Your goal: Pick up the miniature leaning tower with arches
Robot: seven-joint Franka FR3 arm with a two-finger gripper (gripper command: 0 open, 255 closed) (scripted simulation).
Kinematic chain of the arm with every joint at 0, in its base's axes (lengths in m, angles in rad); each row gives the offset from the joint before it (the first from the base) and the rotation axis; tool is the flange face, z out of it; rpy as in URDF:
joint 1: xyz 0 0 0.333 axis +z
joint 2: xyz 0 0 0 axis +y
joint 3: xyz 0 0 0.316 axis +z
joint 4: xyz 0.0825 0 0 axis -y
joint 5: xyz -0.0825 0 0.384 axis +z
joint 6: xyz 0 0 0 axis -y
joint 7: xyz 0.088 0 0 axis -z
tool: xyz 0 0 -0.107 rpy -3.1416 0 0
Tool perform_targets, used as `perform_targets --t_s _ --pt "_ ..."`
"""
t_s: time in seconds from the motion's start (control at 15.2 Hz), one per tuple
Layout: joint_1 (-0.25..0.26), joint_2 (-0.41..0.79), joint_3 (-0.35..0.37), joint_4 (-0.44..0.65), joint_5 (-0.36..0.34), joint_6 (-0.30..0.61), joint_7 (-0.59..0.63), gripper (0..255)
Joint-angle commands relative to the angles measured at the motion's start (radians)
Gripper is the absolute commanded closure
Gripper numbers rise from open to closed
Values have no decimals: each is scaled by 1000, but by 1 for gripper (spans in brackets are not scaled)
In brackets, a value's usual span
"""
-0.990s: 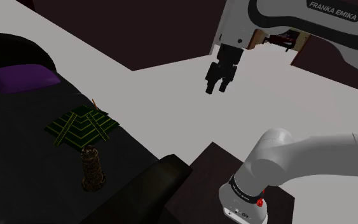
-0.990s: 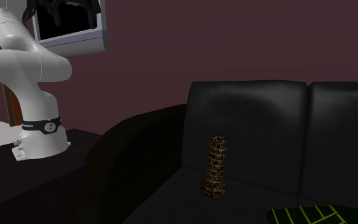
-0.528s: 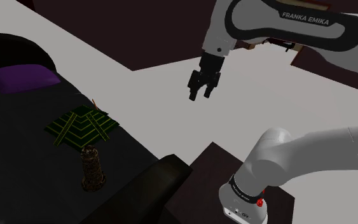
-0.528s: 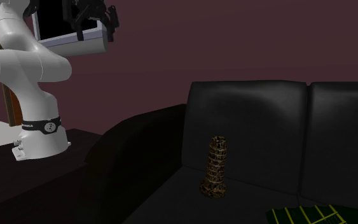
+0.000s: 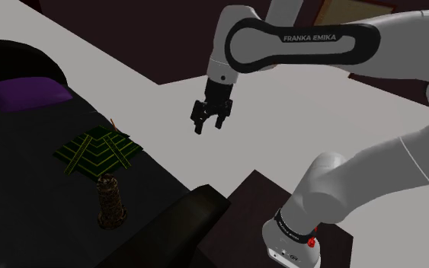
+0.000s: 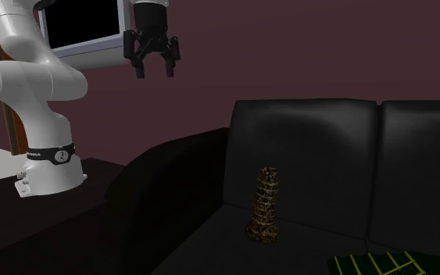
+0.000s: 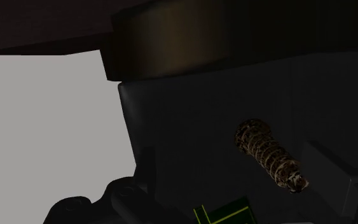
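Note:
The miniature leaning tower [image 5: 111, 202] is a brown-and-cream tiered column standing upright on the black sofa seat [image 5: 30, 205], near the armrest. It stands in front of the backrest in the second exterior view [image 6: 263, 205]. My gripper [image 5: 209, 126] hangs open and empty high above the grey floor, well off to the shoulder view's right of the tower. The second exterior view has the gripper [image 6: 154, 69] up and to the left of the sofa. The wrist view looks onto the tower [image 7: 269, 156] from afar, between the spread fingers [image 7: 327, 167].
A dark green stepped object with yellow lines [image 5: 98, 151] lies on the seat just behind the tower. A purple cushion [image 5: 28, 93] rests farther back. The sofa armrest [image 5: 197, 217] rises between the tower and the arm's stand [image 5: 296, 247].
The gripper has swung down and toward the shoulder view's left, nearer the sofa, and rightward in the second exterior view. It stays open. The tower has not moved.

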Motion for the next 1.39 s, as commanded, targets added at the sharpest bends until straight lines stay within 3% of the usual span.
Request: perform_targets --t_s 0.0,0.59,1.32 --pt "8 69 27 8 6 67 19 0" --pt "34 393 125 134 -30 281 126 0" --pt "108 824 161 430 -188 413 294 0"
